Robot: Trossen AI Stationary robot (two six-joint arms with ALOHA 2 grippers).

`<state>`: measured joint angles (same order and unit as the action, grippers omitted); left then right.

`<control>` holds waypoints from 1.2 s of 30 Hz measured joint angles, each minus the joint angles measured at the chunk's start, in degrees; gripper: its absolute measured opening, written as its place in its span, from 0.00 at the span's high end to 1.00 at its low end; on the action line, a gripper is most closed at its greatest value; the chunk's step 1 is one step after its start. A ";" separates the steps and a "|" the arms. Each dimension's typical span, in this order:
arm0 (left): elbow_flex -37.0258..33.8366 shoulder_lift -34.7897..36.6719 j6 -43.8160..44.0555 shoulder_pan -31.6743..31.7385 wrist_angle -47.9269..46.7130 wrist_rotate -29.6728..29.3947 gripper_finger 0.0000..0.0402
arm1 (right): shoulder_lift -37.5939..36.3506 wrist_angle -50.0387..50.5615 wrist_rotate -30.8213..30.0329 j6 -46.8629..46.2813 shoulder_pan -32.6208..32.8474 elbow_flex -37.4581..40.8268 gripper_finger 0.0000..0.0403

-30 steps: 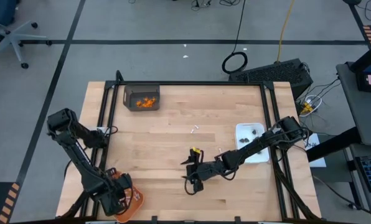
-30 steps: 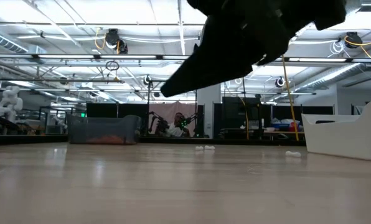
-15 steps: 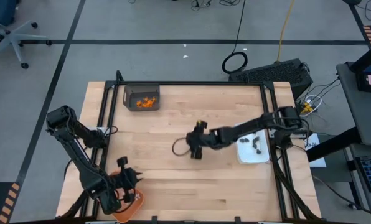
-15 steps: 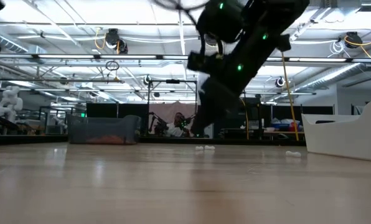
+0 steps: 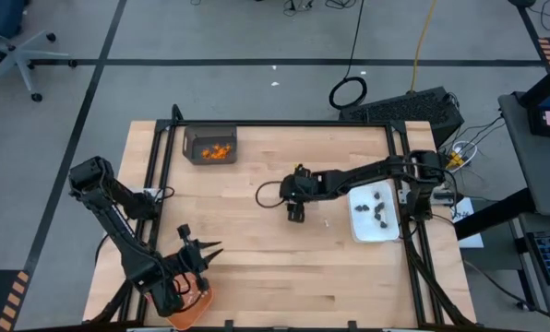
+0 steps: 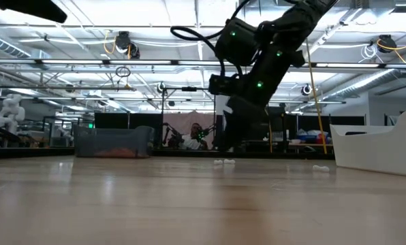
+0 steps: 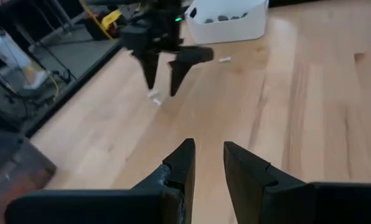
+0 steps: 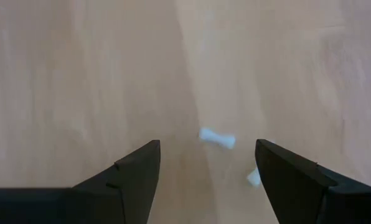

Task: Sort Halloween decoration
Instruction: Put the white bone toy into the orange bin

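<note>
hovering over the middle of the wooden table (image 5: 257, 249), the right gripper (image 5: 296, 214) points down with its jaws spread wide and nothing between them. in the right wrist view a small white stick (image 8: 216, 138) shaped like a tiny bone lies on the bare wood between the two fingers (image 8: 131, 174), and a second white bit (image 8: 253, 178) sits just beside it, partly hidden by one finger. from the low view two white pieces (image 6: 223, 162) rest on the table under that gripper, and another white piece (image 6: 320, 168) lies near the white dish (image 6: 380, 146).

dark brown-black bits (image 5: 378, 210) sit inside the white dish at the table's right edge. orange bits (image 5: 218, 150) fill part of the grey bin (image 5: 190, 146) at the far left corner.

down at the near left corner, the left gripper (image 5: 197, 254) hangs above the orange tray (image 5: 197, 304). its jaws stand slightly apart and appear empty, though the gap is narrow and i can't rule out something tiny. the left wrist view looks across the table at the right gripper and the white dish beyond it.
</note>
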<state>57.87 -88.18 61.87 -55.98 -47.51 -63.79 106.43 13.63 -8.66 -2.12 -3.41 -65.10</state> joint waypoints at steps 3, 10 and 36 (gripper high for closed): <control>0.00 -0.05 -7.00 1.21 3.63 0.53 0.79 | 0.00 -2.14 2.08 -4.40 -0.87 0.00 0.39; 0.00 -0.05 -14.76 4.02 9.03 3.17 0.79 | 0.55 -0.66 -0.36 -3.93 -0.75 0.00 0.39; -0.22 -0.09 -14.82 5.72 9.49 3.76 0.79 | 2.29 3.87 11.83 1.38 -6.59 -0.11 0.68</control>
<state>57.65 -88.27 47.05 -50.26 -38.02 -60.03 108.73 17.50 3.17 -0.74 -10.00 -65.21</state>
